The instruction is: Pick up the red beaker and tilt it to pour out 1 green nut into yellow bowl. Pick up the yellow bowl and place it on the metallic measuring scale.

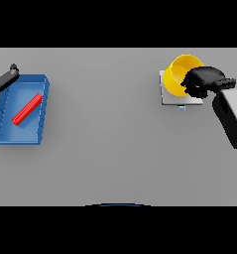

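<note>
The yellow bowl (179,74) sits over the metallic measuring scale (172,99) at the far right, tipped so its opening faces back and to the right. My right hand (204,82) is curled round the bowl's right rim. The red beaker (27,109) lies on its side inside a blue tray (6,134) at the far left. My left hand (6,78) shows at the left edge, just above the tray's far corner, fingers straight and holding nothing. No green nut is visible.
The blue tray takes up the left edge of the grey table (105,129). The scale's small front tab (181,107) juts toward me below the bowl.
</note>
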